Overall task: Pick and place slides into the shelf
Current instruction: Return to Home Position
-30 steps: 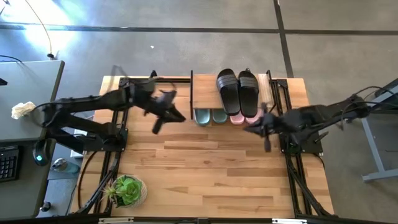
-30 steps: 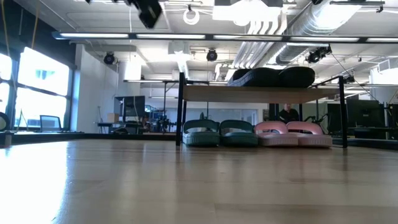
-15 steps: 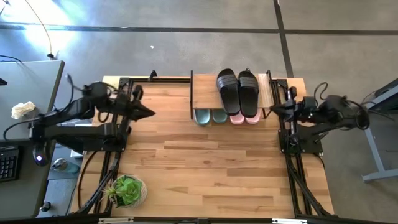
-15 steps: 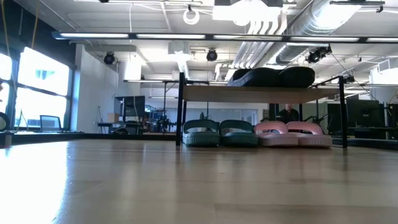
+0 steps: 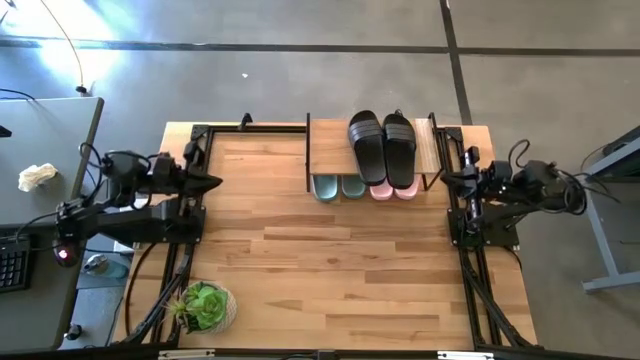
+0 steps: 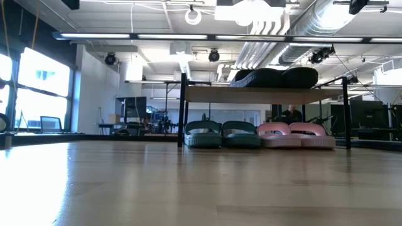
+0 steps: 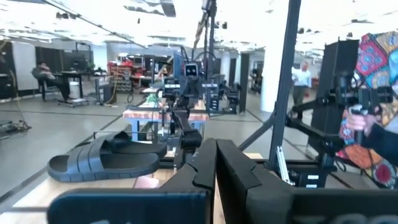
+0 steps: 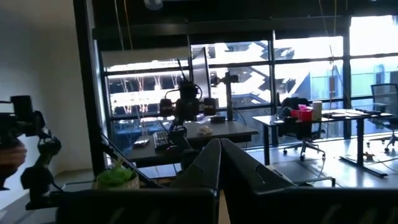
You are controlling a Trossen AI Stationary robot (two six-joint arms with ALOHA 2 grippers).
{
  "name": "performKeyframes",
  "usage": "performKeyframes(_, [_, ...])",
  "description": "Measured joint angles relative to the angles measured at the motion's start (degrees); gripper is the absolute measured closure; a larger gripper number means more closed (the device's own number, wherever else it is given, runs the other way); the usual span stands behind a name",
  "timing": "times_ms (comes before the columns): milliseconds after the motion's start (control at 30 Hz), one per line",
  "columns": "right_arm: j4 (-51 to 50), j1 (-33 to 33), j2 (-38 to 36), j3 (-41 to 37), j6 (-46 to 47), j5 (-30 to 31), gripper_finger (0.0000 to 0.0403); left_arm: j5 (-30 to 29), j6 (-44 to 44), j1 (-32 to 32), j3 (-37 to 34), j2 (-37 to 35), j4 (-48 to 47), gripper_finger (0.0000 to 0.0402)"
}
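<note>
All six slides are in place. The black pair (image 5: pixel 382 147) lies on top of the shelf (image 5: pixel 325 150), toward its right end. The green pair (image 5: pixel 338 186) and the pink pair (image 5: pixel 392 190) sit side by side on the table (image 5: pixel 330 270), under the plank.

The left gripper (image 5: pixel 213 181) is at the table's left edge, well apart from the shelf. The right gripper (image 5: pixel 446 179) is at the right edge, near the shelf's end. Both have their fingers pressed together and hold nothing.

I think only parking is left. To do it well, each arm should fold down slowly. The right one must not bump the shelf legs or the black pair.
</note>
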Motion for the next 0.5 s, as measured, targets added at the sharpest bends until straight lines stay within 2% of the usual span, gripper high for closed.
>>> performKeyframes(233, [1.3, 0.0, -6.8, -6.7, 3.0, -0.9, 0.0403, -3.5, -2.5, 0.0, -5.6, -6.9, -0.1, 0.0401])
performKeyframes(333, [0.6, 0.0, -6.6, -8.1, 4.5, -1.3, 0.0403, -4.6, -2.7, 0.0, -7.7, -9.8, -0.1, 0.0401])
performKeyframes(500, [5.7, 0.0, -6.3, -9.8, 5.1, -6.9, 0.0403, -5.7, -3.1, 0.0, -9.6, -12.0, 0.6, 0.0401])
